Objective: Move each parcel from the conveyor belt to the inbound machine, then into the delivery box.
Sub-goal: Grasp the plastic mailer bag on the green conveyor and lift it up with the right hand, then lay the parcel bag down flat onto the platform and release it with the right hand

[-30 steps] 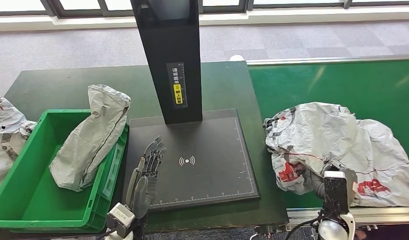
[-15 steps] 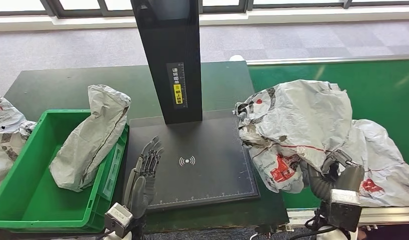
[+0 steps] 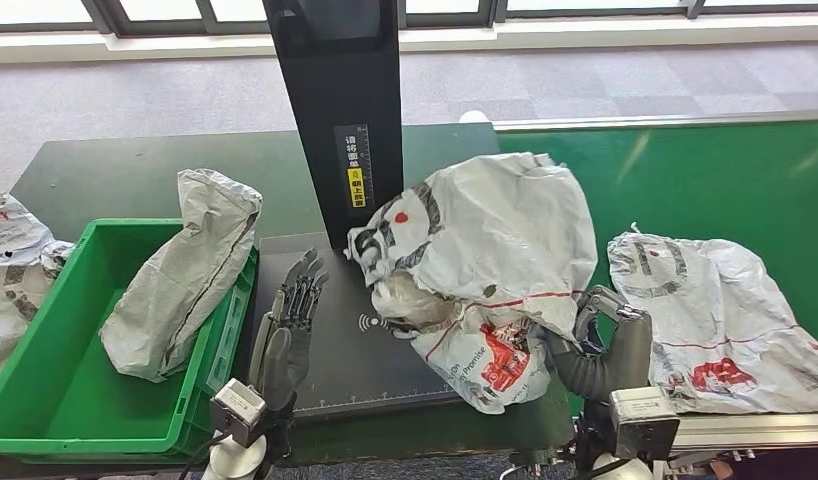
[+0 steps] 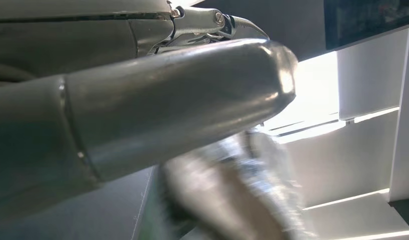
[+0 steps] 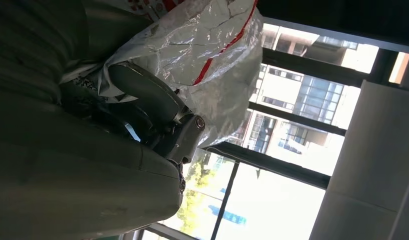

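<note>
Crumpled white parcel (image 3: 485, 270) gripped in right hand (image 3: 597, 325) fingers, above scanner plate (image 3: 335, 360), left hand (image 3: 290, 320) released

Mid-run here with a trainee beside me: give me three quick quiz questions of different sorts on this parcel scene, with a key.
1. True or false: the left hand holds a parcel.
2. Multiple choice: the lifted parcel held by the right hand hangs over A) the green bin, B) the scanner plate, C) the floor.
3. Fill in: one grey parcel leans inside the green ____.

Key: 1. False; the left hand stands open above the scanner plate, holding nothing. 2. B; the lifted parcel hangs partly over the plate, beside the black column. 3. Bin. Another parcel lies on the conveyor belt.
</note>
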